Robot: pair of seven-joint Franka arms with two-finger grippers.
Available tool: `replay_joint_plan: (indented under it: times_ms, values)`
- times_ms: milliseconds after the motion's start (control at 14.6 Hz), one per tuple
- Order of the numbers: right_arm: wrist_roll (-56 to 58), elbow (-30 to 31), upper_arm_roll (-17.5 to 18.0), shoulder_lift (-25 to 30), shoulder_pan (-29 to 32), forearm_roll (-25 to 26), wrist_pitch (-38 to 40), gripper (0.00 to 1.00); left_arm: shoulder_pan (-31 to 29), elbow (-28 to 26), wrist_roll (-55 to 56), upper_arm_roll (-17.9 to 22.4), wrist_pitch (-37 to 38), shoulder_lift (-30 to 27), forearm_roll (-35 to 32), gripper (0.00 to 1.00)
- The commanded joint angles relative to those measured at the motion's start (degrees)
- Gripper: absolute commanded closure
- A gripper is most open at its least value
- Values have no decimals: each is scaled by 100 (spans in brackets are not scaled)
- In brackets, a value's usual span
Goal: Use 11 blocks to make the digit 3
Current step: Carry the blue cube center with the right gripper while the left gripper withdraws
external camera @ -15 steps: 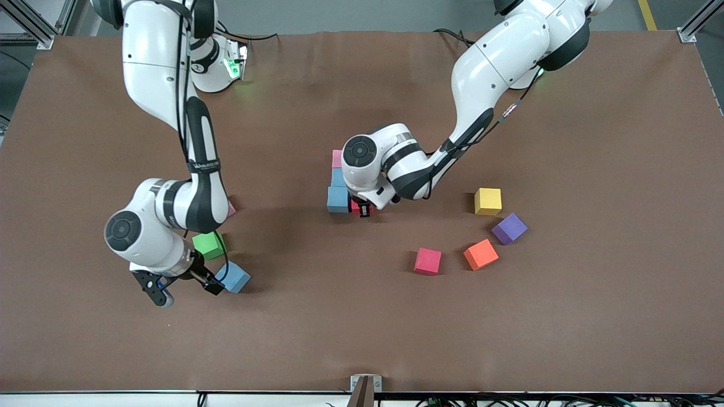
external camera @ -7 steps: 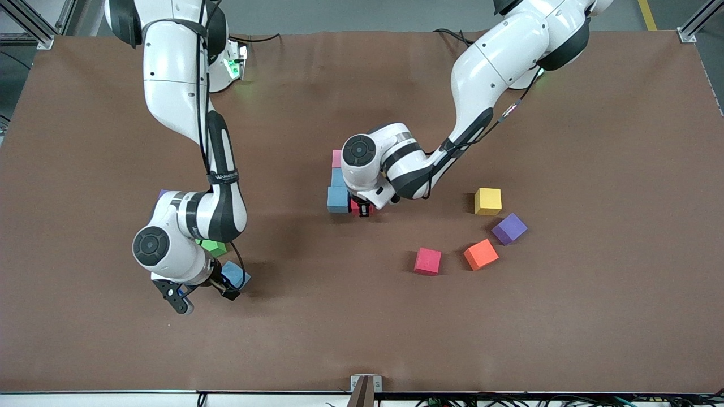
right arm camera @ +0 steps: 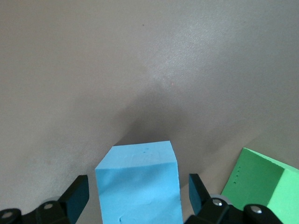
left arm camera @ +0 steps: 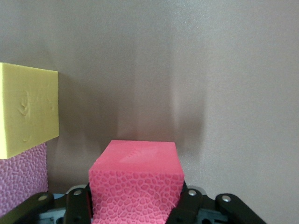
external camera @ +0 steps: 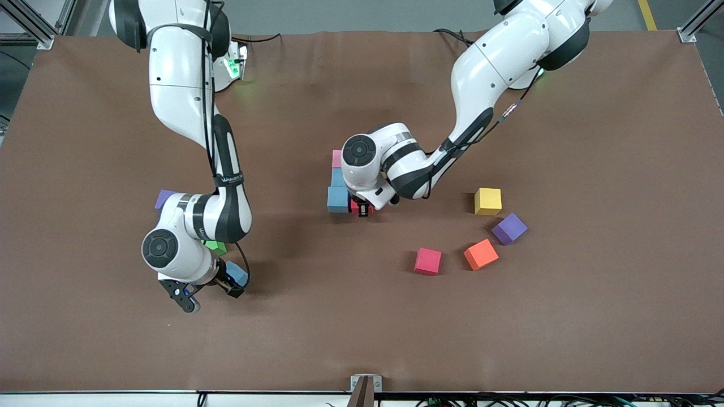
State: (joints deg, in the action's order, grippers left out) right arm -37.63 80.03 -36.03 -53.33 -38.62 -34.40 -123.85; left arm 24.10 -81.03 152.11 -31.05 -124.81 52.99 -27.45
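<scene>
Small white lettering (too fine to read) marks the right arm [external camera: 229, 180].

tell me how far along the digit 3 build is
About half built. Done: a short column of one pink block and two blue blocks, plus a yellow and a purple block. In hand: the left gripper is shut on a red block right beside that column, and the right gripper has its jaws open around another blue block. Left: green, yellow, purple, orange and another red block lie loose.
</scene>
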Motion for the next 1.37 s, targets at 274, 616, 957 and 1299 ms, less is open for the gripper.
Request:
replay_joint_plan:
  times_ms: [274, 616, 957, 1299]
  values:
    - [221, 127, -18, 16, -111, 74, 63, 57, 104, -88, -41, 73, -34, -43, 29, 51]
    - [511, 215, -18, 60, -84, 74, 89, 98, 121, -26, -41, 82, -52, -8, 21, 51]
    - [1697, 250, -27, 165, -111, 74, 124, 98, 78, -26, -41, 73, -43, -60, 30, 0]
    - [1654, 241, -62, 253, -461, 74, 124, 98, 25, -88, -102, 55, 18, -297, 56, 0]
